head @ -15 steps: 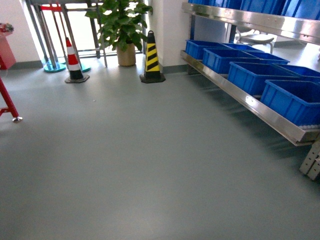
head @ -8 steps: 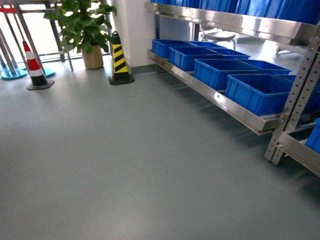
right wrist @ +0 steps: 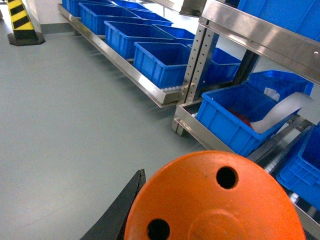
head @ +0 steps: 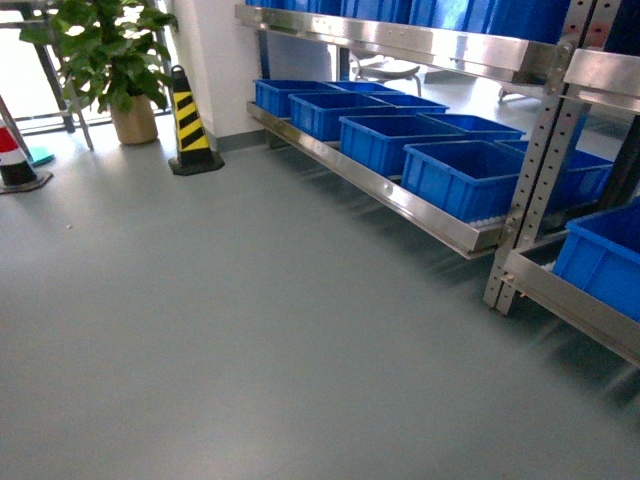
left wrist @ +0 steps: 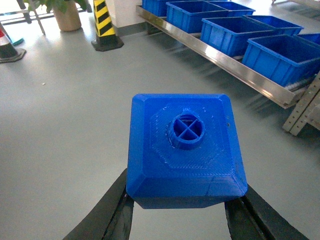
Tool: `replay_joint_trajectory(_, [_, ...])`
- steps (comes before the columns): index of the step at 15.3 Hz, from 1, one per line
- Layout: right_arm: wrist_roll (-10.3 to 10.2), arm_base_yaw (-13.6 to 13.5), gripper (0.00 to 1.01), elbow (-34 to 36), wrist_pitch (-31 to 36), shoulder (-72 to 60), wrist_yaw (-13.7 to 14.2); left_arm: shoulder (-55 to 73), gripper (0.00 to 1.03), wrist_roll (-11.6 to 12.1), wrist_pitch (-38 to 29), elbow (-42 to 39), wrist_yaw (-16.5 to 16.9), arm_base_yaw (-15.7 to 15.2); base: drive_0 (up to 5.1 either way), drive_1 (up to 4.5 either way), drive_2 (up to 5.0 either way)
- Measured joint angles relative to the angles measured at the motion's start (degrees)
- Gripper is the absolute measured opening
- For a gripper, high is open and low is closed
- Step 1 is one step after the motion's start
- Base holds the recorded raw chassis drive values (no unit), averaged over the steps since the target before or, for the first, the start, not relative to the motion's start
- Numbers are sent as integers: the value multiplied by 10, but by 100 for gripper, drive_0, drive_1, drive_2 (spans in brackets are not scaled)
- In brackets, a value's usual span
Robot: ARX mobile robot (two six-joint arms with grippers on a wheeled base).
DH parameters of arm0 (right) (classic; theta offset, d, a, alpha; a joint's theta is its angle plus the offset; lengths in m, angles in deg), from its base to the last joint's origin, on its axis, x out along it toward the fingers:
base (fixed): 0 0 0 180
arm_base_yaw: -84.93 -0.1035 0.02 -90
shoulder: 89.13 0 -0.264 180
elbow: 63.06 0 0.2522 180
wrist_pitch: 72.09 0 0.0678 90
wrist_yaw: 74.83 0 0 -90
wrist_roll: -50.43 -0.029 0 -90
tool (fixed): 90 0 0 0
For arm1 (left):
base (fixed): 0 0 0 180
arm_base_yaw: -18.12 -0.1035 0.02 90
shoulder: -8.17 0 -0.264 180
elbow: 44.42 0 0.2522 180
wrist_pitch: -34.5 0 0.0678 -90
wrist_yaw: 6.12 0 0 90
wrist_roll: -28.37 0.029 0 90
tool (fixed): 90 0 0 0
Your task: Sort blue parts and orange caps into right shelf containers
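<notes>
The left gripper [left wrist: 180, 210] is clenched on a bright blue box-shaped plastic part [left wrist: 185, 152] with a round stud on top, black fingers [left wrist: 117, 212] pressing its two sides. The right gripper [right wrist: 200, 220] grasps an orange cap [right wrist: 215, 200] with small holes in its flat top. Both hang above the grey floor [head: 250, 320], with the stainless-steel shelf [head: 420, 210] of large blue crates [head: 465, 175] at far right.

Warehouse or factory floor, indicated by a stainless-steel rack [head: 400, 195] at right loaded with blue crates [head: 455, 175], grey floor [head: 220, 330], striped cone [head: 190, 125] upper left.
</notes>
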Motion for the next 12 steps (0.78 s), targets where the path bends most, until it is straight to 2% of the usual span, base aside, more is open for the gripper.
replay_joint_trajectory(12, [0,0,43,0,0,0,0,0,44,0,0,0,0,0,-161,-161,-161])
